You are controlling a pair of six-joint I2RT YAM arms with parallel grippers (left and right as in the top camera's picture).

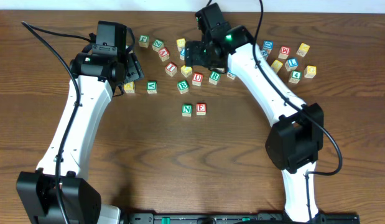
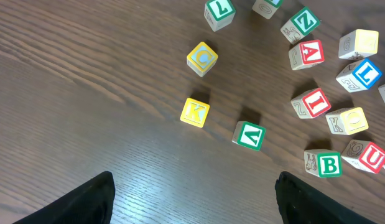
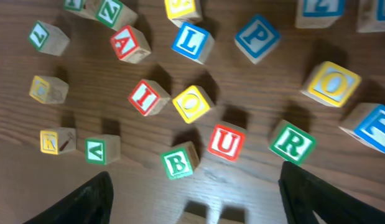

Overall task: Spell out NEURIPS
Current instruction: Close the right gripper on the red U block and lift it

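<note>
Placed: green N wooden cube (image 1: pixel 186 109), red E wooden cube (image 1: pixel 201 109). Due, by judgement: red U wooden cube (image 3: pixel 226 142), far; right fingers (image 3: pixel 323 202), wide open and empty, must straddle it.

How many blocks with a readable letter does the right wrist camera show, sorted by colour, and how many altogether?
Red 3: red A, red I, red U
Green 5: green Z, green L, green V, green B, green R
Blue 2: blue L, blue P
Yellow 3: yellow K, centre yellow O, right yellow O
Total: 13
</note>
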